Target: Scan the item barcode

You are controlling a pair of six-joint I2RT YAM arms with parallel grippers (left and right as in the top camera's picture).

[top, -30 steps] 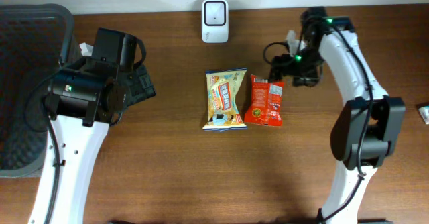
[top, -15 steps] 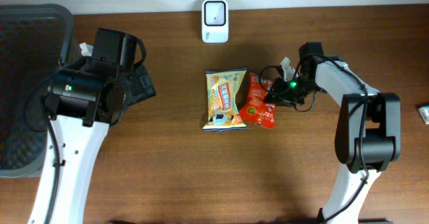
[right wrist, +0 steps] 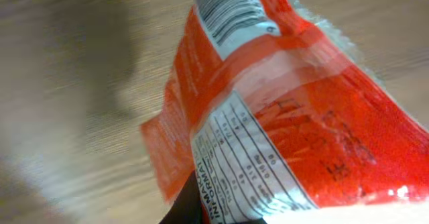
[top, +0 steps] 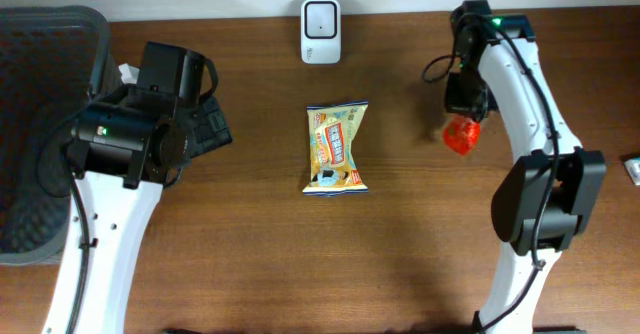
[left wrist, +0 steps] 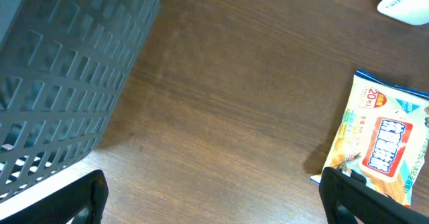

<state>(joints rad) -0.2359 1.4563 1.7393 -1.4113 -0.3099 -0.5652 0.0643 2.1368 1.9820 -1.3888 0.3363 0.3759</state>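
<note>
While the overhead view showed the right gripper (top: 463, 114) clamped shut on a crumpled red snack packet (top: 459, 136), well right of the flat yellow packet (top: 337, 149), the right wrist view revealed its glossy film, barcode (right wrist: 224, 6) and white label (right wrist: 255, 163). The left gripper (left wrist: 214, 200) gaped, empty.

Matt, grained wood table (top: 250, 264); glossy, crinkled plastic film on the red packet (right wrist: 301, 117) (the yellow packet (top: 336, 149) likewise); matt plastic lattice basket (left wrist: 60, 83) at upper left.
</note>
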